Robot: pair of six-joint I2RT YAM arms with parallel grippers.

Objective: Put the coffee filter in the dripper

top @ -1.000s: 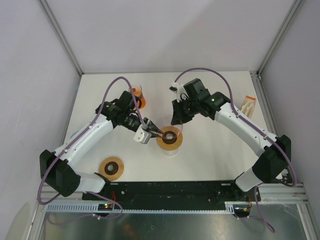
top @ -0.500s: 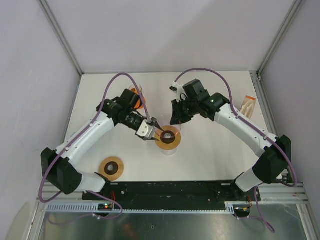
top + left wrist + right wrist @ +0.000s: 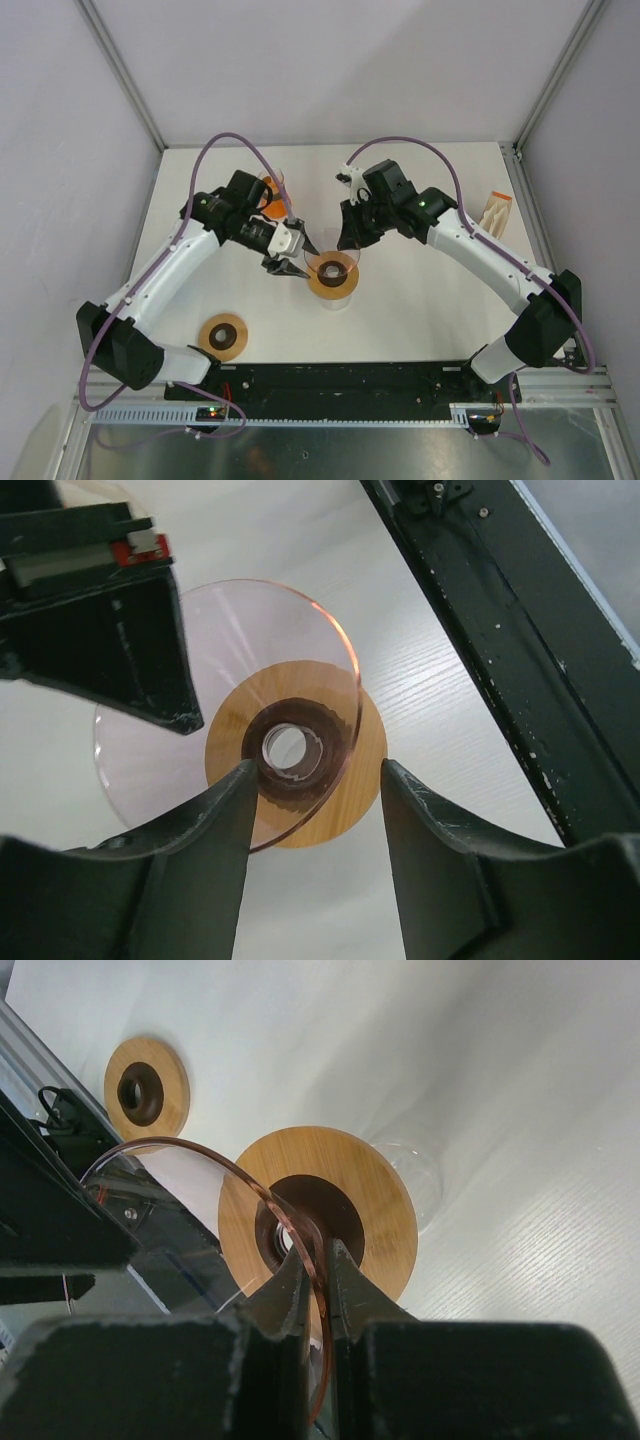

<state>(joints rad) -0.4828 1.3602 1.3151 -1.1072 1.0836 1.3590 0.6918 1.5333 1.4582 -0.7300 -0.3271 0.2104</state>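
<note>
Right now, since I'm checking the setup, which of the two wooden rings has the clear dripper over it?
The central wooden ring, under the clear dripper whose rim the right gripper pinches. The other ring lies bare at near left.

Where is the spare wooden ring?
From above, the wooden ring lies on the table's near left, beside the left arm's base, well apart from the dripper.

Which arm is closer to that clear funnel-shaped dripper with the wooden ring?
Right. The right end effector pinches the rim of the clear funnel-shaped dripper; the left end effector hangs open just beside it.
</note>
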